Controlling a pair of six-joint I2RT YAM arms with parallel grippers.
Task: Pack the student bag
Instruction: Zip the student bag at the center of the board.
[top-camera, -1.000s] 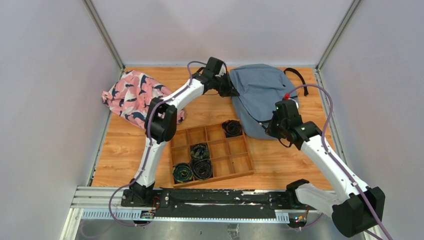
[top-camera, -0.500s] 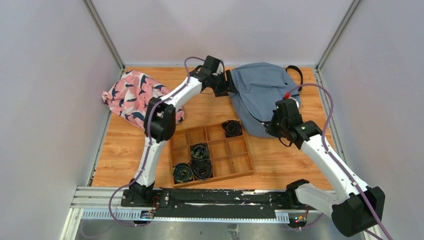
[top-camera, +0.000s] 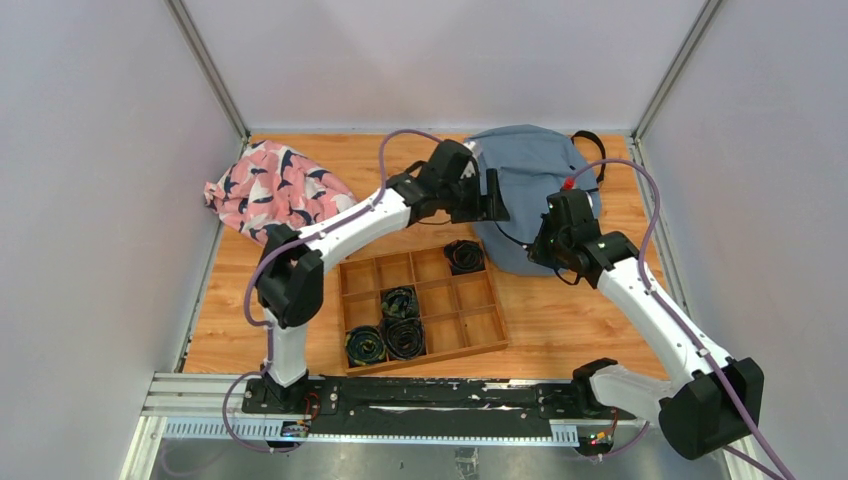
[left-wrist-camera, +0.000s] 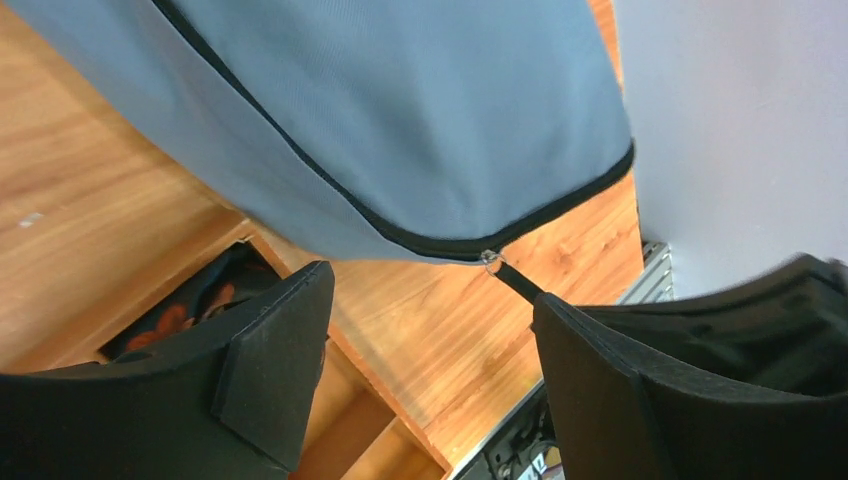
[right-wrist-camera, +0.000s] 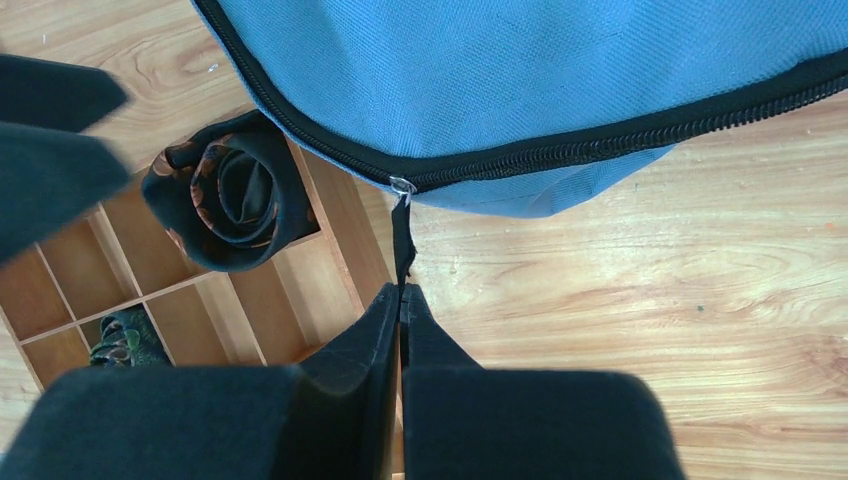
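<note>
The slate-blue student bag (top-camera: 535, 185) lies at the back right of the table, its dark zipper running along the near edge (right-wrist-camera: 560, 150). My right gripper (right-wrist-camera: 402, 292) is shut on the black zipper pull strap (right-wrist-camera: 403, 240), just off the bag's near-left corner (top-camera: 538, 258). My left gripper (left-wrist-camera: 432, 300) is open with nothing between its fingers. It hovers above the bag's left edge (top-camera: 497, 196), and the zipper pull (left-wrist-camera: 512, 278) shows beyond its fingertips.
A wooden compartment tray (top-camera: 430, 357) sits in front of the bag, with several dark rolled items in it, one (right-wrist-camera: 235, 195) in the cell nearest the bag. A pink patterned cloth (top-camera: 275, 190) lies at the back left. Grey walls enclose the table.
My left gripper has opened and swung right and nearer, from the bag's upper-left edge to above its left side. The right gripper stays shut on the pull and has shifted slightly.
</note>
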